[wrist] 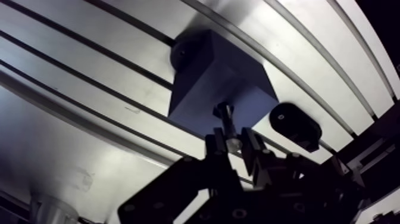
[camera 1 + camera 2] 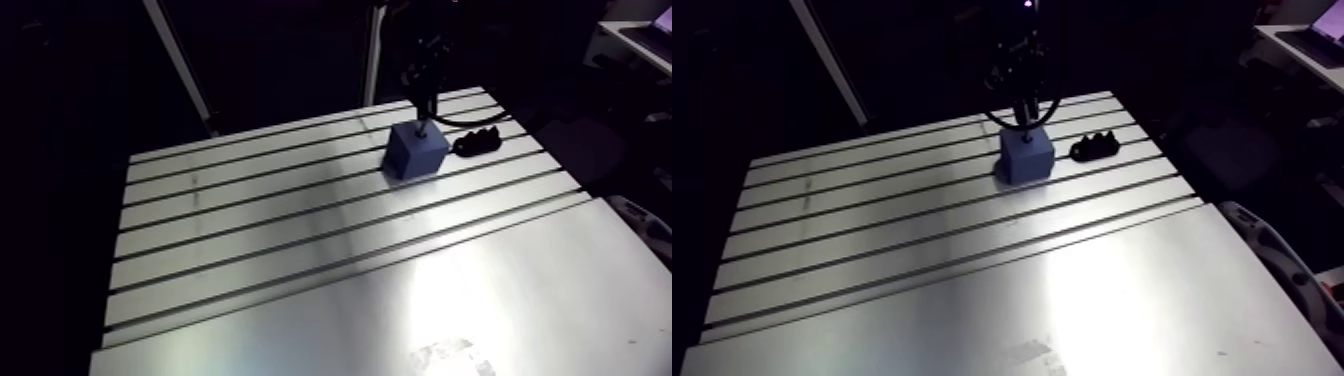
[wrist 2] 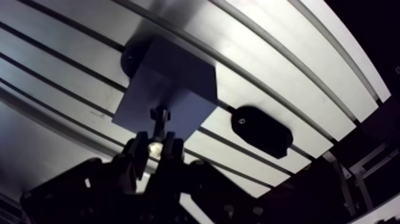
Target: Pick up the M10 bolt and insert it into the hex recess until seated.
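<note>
A blue block (image 2: 416,149) stands on the slotted table (image 2: 260,220) near its far right part. My gripper (image 1: 234,140) hangs right above the block and is shut on the M10 bolt (image 1: 225,120). The bolt points down from between the fingers, and its lower end reaches the block's top face (image 3: 166,89). The hex recess itself is hidden under the bolt's tip. In the arm view the gripper (image 2: 425,100) comes down from the dark above the block.
A black holder (image 2: 477,142) lies on the table just to the right of the block, also seen beside the gripper in the wrist view (image 3: 262,131). A smooth plate (image 2: 480,300) covers the table's near part. Slots run across the far half.
</note>
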Controlling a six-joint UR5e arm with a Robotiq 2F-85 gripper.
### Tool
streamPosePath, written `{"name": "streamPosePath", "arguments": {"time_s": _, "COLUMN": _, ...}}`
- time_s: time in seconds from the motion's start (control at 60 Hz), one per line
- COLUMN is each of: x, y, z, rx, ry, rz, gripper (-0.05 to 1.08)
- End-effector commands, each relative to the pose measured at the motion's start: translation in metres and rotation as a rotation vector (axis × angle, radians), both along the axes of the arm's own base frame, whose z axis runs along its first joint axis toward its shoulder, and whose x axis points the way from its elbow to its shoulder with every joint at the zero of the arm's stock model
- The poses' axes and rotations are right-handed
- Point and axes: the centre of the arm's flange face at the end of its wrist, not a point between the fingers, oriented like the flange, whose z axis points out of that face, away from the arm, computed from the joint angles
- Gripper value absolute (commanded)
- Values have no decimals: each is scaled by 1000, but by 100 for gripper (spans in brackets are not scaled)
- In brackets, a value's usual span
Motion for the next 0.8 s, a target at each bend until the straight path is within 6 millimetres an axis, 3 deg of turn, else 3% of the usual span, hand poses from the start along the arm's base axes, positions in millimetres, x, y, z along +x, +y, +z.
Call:
{"name": "streamPosePath", "arguments": {"time_s": 0.017, "x": 0, "y": -1, "z": 0, "rx": -1, "ry": 0, "rz": 0, "gripper": 102}}
{"name": "streamPosePath", "arguments": {"time_s": 0.8, "x": 2, "y": -1, "z": -4, "rx": -3, "ry": -7, "rz": -2, "gripper": 102}}
